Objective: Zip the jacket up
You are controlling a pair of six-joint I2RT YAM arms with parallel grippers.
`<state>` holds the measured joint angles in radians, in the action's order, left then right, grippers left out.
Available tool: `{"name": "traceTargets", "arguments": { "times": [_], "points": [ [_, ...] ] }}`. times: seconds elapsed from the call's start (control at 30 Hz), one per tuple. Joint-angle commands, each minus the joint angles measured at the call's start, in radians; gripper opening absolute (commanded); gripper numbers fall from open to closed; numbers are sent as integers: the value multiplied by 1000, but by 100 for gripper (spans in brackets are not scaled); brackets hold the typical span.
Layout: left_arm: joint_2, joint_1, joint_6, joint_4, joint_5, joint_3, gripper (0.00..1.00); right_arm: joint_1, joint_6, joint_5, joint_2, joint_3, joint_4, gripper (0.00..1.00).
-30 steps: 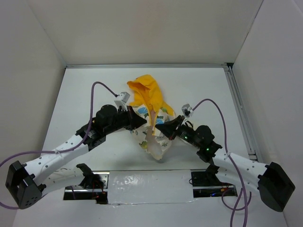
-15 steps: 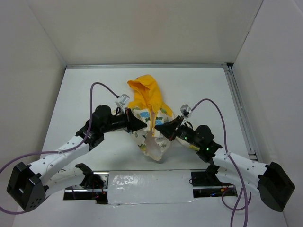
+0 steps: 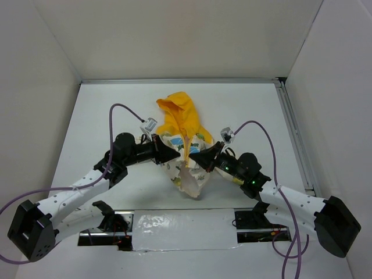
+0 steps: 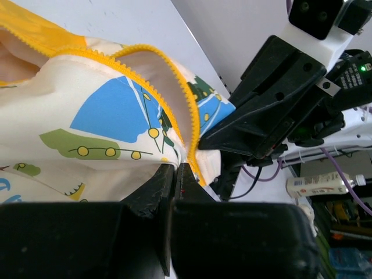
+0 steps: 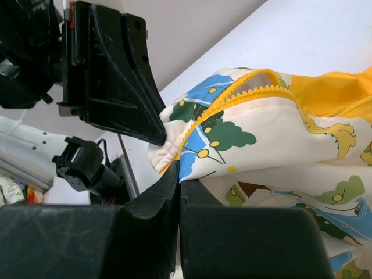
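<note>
The jacket [image 3: 181,131] lies bunched mid-table, yellow-orange hood at the far end, cream animal-print body toward me, white lining showing at its near end. My left gripper [image 3: 176,152] is shut on the jacket's left front edge; in the left wrist view [image 4: 175,168] its jaws pinch the cream fabric beside the yellow zipper teeth [image 4: 174,87]. My right gripper [image 3: 194,156] is shut on the right front edge; in the right wrist view [image 5: 179,177] the printed fabric and zipper edge [image 5: 232,96] rise from its jaws. The two grippers face each other, tips almost touching.
White walls enclose the table on the left, far and right sides, with a metal rail [image 3: 296,136] along the right. A taped strip and the arm bases [image 3: 183,224] lie at the near edge. Purple cables [image 3: 119,107] loop above both wrists.
Both grippers have stayed about as close together over the jacket's near half, the left arm shifting a little toward me. The jacket's lower part has bunched a bit more.
</note>
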<state>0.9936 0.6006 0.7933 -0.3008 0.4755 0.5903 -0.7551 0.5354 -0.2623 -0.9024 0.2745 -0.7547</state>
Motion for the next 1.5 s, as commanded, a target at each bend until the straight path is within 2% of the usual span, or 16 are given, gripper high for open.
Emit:
{"name": "traceTargets", "arguments": {
  "times": [0.0,0.57,0.7,1.27,1.37,1.47],
  "points": [
    [-26,-4,24,-104,-75,-17,0,-6,35,26,16,51,-75,0],
    [-1,-4,132,-132,-51,-14,0,-4,20,78,-19,100,-51,0],
    [-4,-2,155,-126,-43,-23,0,8,44,83,-39,83,-110,0],
    [-39,-5,204,-189,109,-66,0,11,31,127,-73,65,-179,0],
    [-56,-7,213,-182,106,-72,0,8,12,77,-84,84,-115,3],
    [-69,-9,211,-175,94,-72,0,-4,-3,12,-104,107,-57,13]
  ]
}}
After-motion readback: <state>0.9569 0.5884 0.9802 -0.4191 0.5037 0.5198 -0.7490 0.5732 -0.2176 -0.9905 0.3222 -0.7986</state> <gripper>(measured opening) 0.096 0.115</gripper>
